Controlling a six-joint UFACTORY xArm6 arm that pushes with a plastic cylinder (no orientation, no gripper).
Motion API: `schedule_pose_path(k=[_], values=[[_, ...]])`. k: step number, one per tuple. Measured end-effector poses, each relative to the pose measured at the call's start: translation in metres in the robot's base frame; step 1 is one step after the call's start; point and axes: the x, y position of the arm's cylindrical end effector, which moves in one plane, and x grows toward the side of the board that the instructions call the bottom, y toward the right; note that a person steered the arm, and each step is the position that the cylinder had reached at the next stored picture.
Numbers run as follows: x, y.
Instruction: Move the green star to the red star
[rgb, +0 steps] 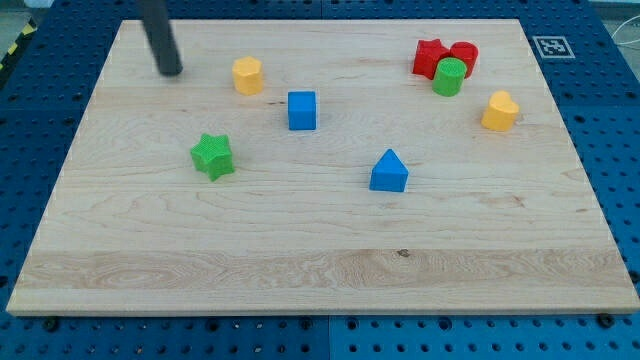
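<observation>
The green star (212, 156) lies on the wooden board at the view's left of centre. The red star (430, 58) lies at the view's top right, touching a red cylinder (463, 55) and a green cylinder (449, 77). My tip (171, 71) rests on the board at the view's top left, above and a little left of the green star and left of the yellow block (247, 75). It touches no block.
A blue cube (302, 110) sits right of the yellow block. A blue triangular block (389, 172) lies near the middle. A yellow heart-shaped block (499, 111) lies at the right. The board's top edge (320, 20) is close above my tip.
</observation>
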Motion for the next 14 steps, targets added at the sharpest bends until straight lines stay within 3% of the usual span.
schedule_pose_path(k=[1,2,4,6,8,12,14], values=[[0.082,-0.014],[0.114,-0.014],[0.139,0.053],[0.125,0.109],[0.091,0.124],[0.079,0.254],[0.021,0.258]])
